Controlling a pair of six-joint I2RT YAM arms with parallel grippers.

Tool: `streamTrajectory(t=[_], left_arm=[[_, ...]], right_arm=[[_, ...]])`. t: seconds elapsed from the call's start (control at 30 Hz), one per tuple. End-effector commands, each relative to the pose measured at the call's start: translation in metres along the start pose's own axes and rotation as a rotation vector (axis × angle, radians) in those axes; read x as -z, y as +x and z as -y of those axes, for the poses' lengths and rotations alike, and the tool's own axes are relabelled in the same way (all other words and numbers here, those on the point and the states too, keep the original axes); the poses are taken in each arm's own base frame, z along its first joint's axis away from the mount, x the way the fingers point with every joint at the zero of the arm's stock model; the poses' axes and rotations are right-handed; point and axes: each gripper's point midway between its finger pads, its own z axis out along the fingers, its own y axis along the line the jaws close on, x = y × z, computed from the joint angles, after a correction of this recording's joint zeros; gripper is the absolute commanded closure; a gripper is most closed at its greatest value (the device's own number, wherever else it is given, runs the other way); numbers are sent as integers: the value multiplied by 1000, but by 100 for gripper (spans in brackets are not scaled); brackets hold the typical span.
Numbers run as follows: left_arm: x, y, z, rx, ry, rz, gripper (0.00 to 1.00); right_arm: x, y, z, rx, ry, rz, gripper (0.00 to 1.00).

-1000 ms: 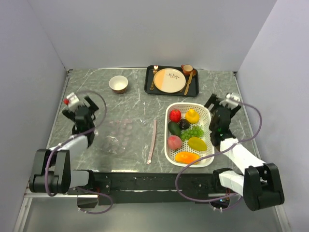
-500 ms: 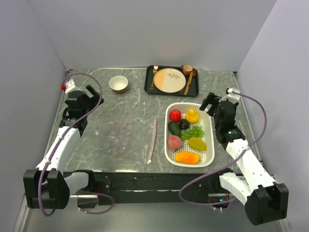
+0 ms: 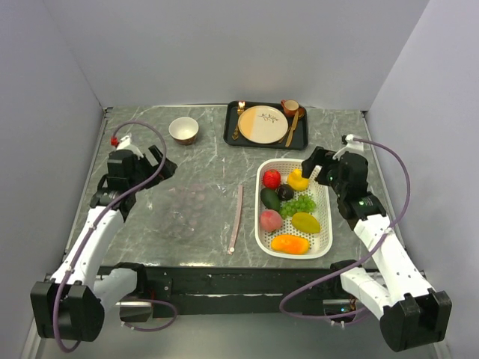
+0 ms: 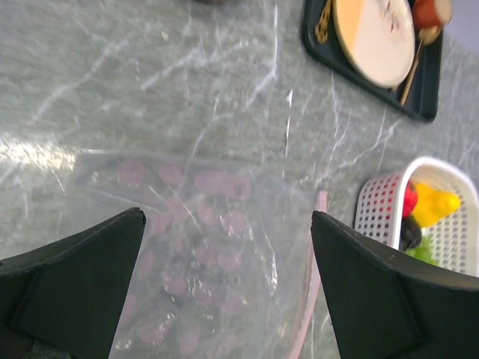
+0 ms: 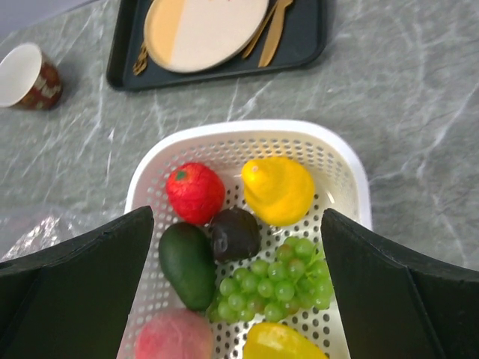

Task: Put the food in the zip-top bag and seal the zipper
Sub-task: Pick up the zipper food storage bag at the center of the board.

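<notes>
The clear zip-top bag lies flat on the marble table, its pale pink zipper along its right edge. The food sits in a white basket: strawberry, yellow fruit, avocado, dark fruit, grapes, peach, yellow-green piece, orange piece. My left gripper is open and empty above the bag's far left; the left wrist view shows the bag and zipper. My right gripper is open and empty over the basket's far right, above the yellow fruit.
A dark tray with a plate, cup and cutlery stands at the back. A small bowl sits at the back left. Grey walls close in the table on three sides.
The left arm has lifted, and both arms have moved sideways. The left gripper moved right toward the bag. The right gripper moved left over the basket's edge. Bag and food have not moved.
</notes>
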Motion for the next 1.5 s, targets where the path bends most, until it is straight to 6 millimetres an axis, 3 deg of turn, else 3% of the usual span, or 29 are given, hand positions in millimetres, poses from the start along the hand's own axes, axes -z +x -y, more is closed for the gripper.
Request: streamTrajectory(t=[0.0, 0.17, 0.33, 0.5, 0.73, 0.8, 0.93, 1.13, 1.23, 1.27, 1.37, 1.47], left_arm=[[7, 14, 12, -47, -31, -17, 1], [2, 45, 26, -127, -71, -77, 1], [0, 54, 43, -143, -16, -118, 1], [1, 91, 73, -190, 108, -243, 1], [8, 140, 104, -311, 120, -305, 1], [5, 147, 102, -332, 68, -288, 1], [3, 176, 115, -355, 71, -319, 1], [-21, 211, 119, -460, -89, -325, 1], [-29, 224, 127, -494, -103, -334, 5], [-30, 225, 130, -490, -104, -332, 10], [-34, 232, 125, -471, -132, -329, 24], [-35, 233, 120, -457, -142, -323, 30]], right_arm=[[6, -8, -26, 3, -110, -39, 0], [6, 1, -25, -12, -104, -79, 0], [14, 8, -27, -4, -123, -110, 0], [7, 26, -14, -17, -67, -159, 0], [-10, 52, 9, -68, 79, -258, 0], [-12, 52, 19, -61, 139, -257, 1], [-12, 52, 22, -72, 152, -244, 1], [-11, 42, 24, -70, 171, -210, 1], [-7, 39, 29, -61, 194, -200, 1], [-6, 38, 29, -60, 198, -193, 0], [-3, 34, 30, -58, 201, -175, 0], [0, 32, 31, -58, 203, -166, 0]])
